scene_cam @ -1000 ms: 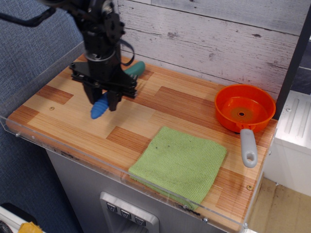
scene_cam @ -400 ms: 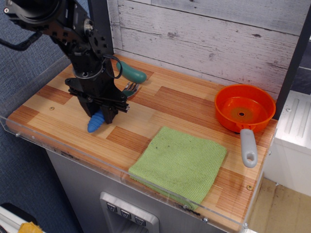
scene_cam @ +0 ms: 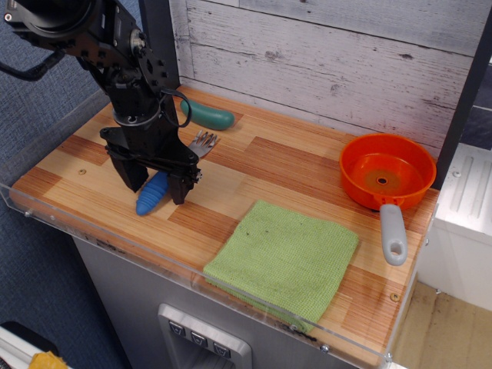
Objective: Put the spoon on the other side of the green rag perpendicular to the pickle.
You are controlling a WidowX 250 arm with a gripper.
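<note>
**Gripper straddling the blue-handled spoon at the left end of the counter**

At the left, the black gripper (scene_cam: 156, 183) is pointing down over the wooden counter (scene_cam: 292, 165), its jaws standing wide — one finger (scene_cam: 129, 173) on the left of the spoon's blue handle, the other on the right, with visible space between each finger and the handle. The spoon (scene_cam: 160, 184) is lying flat on the wood, its ribbed handle running toward the front-left edge and its silver tined head showing behind the gripper, toward the back wall. Just behind that head, the pickle (scene_cam: 209, 117) is resting near the plank wall, partly covered by the arm and its cable.

Moving right, the green rag (scene_cam: 283, 258) is lying flat at the front edge, well apart from the spoon. Farther right and toward the back, an orange pan (scene_cam: 387, 171) is sitting on the counter — its grey handle is pointing toward the front edge, just beside the rag's right corner.
</note>
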